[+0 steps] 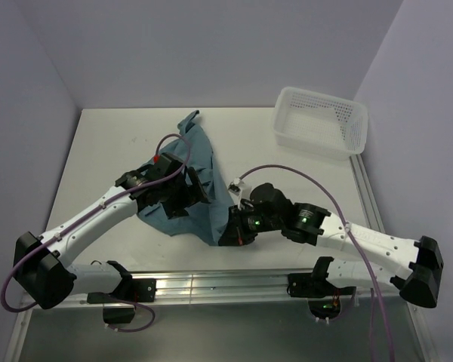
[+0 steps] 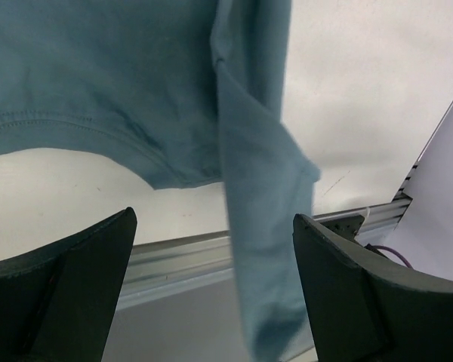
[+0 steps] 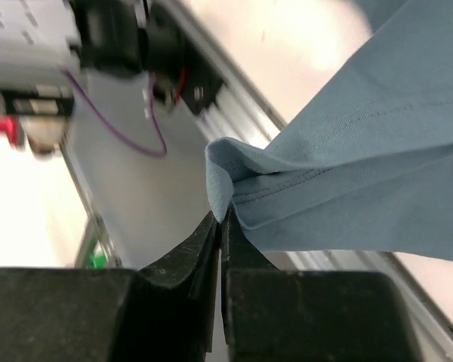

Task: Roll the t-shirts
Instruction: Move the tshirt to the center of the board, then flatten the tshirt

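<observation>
Bright, even light; soft shadows; wrist views blurred close up

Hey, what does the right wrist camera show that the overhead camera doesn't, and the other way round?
Only the right wrist view: a close look at the right gripper, its jaws shut on a folded, stitched edge of the t-shirt.
Only the overhead view: the white mesh basket at the far right corner of the table, and the left gripper over the crumpled cloth.
Both: the teal t-shirt and the metal rail along the near edge.
</observation>
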`<state>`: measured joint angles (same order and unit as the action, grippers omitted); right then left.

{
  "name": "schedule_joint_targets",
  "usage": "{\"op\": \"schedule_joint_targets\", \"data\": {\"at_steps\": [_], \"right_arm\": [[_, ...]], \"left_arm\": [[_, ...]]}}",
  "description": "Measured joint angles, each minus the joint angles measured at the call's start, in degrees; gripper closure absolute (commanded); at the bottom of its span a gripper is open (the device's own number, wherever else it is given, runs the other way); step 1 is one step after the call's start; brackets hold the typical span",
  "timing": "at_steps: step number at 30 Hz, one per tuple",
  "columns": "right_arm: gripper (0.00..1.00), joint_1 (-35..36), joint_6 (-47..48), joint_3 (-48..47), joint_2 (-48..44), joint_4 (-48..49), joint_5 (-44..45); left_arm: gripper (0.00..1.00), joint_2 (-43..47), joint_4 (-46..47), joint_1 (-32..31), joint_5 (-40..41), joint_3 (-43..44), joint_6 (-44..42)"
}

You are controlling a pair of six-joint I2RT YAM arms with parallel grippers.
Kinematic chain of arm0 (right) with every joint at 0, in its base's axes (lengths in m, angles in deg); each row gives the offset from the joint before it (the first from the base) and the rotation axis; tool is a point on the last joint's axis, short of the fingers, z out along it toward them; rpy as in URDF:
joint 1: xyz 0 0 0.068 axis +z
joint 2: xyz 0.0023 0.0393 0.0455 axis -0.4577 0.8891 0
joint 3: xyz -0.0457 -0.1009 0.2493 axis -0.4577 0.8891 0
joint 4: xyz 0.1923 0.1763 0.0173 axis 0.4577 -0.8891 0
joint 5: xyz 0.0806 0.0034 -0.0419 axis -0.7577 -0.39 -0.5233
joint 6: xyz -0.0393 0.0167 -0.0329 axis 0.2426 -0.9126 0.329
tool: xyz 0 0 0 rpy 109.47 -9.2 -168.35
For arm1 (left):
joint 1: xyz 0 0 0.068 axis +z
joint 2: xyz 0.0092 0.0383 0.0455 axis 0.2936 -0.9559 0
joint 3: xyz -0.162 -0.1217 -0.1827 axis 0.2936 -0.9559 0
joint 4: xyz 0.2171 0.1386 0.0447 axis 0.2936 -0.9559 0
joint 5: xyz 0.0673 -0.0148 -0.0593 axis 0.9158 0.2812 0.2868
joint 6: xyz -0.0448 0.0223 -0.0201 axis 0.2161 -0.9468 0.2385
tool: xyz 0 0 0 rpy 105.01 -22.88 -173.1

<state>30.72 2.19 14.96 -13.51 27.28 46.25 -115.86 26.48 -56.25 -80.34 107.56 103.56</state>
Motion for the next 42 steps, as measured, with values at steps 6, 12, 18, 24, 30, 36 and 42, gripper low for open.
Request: {"op": "schedule_joint_targets", "data": {"at_steps": [6, 12, 18, 24, 30, 36, 42], "right_arm": [[0.86, 8.0, 2.1, -1.7, 10.8, 1.5, -3.1], [0.46, 14.4, 5.3, -8.6, 19.2, 1.9, -3.4], [0.41, 5.2, 3.6, -3.0, 4.9, 9.4, -2.0], [0.41, -10.7, 4.1, -2.3, 4.4, 8.5, 1.4], [0.40, -16.3, 4.3, -11.0, 27.4, 4.4, 4.1], [0.39, -20.2, 4.0, -30.1, 46.0, -2.2, 8.6], [0.42, -22.4, 3.6, -40.0, 53.9, -3.5, 10.9]], "left_arm": [[0.10, 0.9, -1.7, 0.1, -2.1, -0.5, 0.1], [0.10, 5.7, -3.7, 0.7, -2.0, -4.0, -0.1], [0.10, 12.2, -5.5, 1.7, -1.9, -9.6, 0.2], [0.11, 15.8, -3.9, -1.1, -1.6, -17.2, 2.0], [0.11, 9.4, -0.1, -11.8, 0.2, -17.7, 4.6], [0.10, 2.5, 0.8, -19.7, 2.5, -17.1, 7.9], [0.12, 0.2, 2.0, -24.4, 3.1, -19.5, 12.4]]}}
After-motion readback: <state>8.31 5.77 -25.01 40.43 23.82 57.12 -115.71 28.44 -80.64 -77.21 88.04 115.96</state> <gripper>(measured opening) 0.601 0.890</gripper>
